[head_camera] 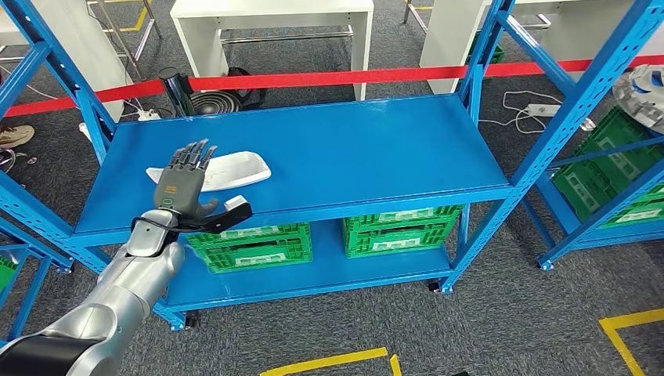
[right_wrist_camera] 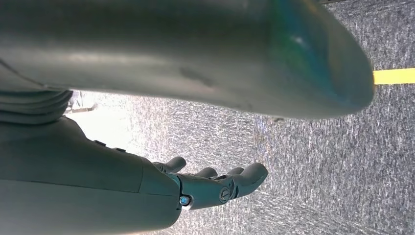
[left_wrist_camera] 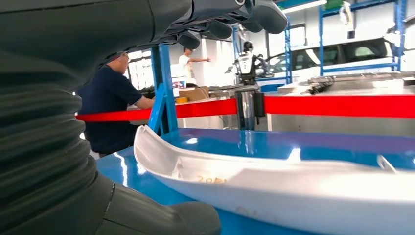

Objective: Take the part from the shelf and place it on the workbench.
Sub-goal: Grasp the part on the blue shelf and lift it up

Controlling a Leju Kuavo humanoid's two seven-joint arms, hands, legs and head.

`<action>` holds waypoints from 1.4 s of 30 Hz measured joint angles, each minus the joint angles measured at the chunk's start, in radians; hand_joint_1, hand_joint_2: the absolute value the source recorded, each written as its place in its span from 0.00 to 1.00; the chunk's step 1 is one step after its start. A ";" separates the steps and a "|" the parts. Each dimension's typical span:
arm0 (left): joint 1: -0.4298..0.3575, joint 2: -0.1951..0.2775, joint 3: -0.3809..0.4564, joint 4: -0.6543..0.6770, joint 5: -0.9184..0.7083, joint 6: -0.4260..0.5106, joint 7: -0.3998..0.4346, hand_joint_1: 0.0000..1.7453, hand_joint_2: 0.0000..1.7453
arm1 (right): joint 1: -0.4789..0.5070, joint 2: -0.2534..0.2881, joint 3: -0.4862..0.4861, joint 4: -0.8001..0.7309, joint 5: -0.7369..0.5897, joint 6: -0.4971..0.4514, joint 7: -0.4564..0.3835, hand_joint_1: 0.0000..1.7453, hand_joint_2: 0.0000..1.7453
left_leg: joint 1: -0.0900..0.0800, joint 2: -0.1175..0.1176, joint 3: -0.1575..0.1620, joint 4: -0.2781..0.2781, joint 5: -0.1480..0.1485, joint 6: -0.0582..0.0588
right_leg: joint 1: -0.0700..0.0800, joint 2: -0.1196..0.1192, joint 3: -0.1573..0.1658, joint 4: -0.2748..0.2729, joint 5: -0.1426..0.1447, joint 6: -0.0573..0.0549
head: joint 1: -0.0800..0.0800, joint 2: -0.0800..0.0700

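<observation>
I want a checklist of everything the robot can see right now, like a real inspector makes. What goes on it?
Surface: blue shelf, top level; bare apart from the part.
Job's things: white part lies flat on the shelf's left side, not lifted.
Clutter: green crates on the lower level; more green crates in the next rack.
Hands: left hand open, fingers spread above the part's left end; contact cannot be told. Right hand open, holding nothing, above grey carpet.
Cables: white power strip and cord on the floor behind the shelf.
Surroundings: red barrier tape, white table, yellow floor tape; a person in dark blue beyond the tape.
</observation>
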 joint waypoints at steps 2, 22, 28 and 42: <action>0.002 0.000 -0.006 0.002 -0.004 -0.016 0.000 0.00 1.00 | 0.000 0.001 0.000 0.000 0.002 0.003 0.000 0.00 0.00 | 0.000 0.000 0.000 0.000 0.000 0.000 | 0.000 0.000 0.000 0.000 0.000 0.000 | 0.000 0.000; 0.000 -0.007 -0.015 0.012 -0.014 -0.202 0.030 0.00 1.00 | 0.001 0.008 -0.006 0.000 0.023 0.003 -0.020 0.00 0.00 | 0.000 0.000 0.000 0.000 0.000 0.000 | 0.000 0.000 0.000 0.000 0.000 0.000 | 0.000 0.000; -0.004 -0.013 -0.015 0.017 -0.011 -0.241 0.041 0.97 1.00 | 0.001 0.009 -0.006 0.000 0.031 0.002 -0.020 0.00 0.00 | 0.000 0.000 0.000 0.000 0.000 0.000 | 0.000 0.000 0.000 0.000 0.000 0.000 | 0.000 0.000; -0.005 -0.013 -0.011 0.024 0.010 -0.240 0.037 1.00 1.00 | 0.002 0.014 -0.006 0.000 0.045 -0.008 -0.037 0.00 0.00 | 0.000 0.000 0.000 0.000 0.000 0.000 | 0.000 0.000 0.000 0.000 0.000 0.000 | 0.000 0.000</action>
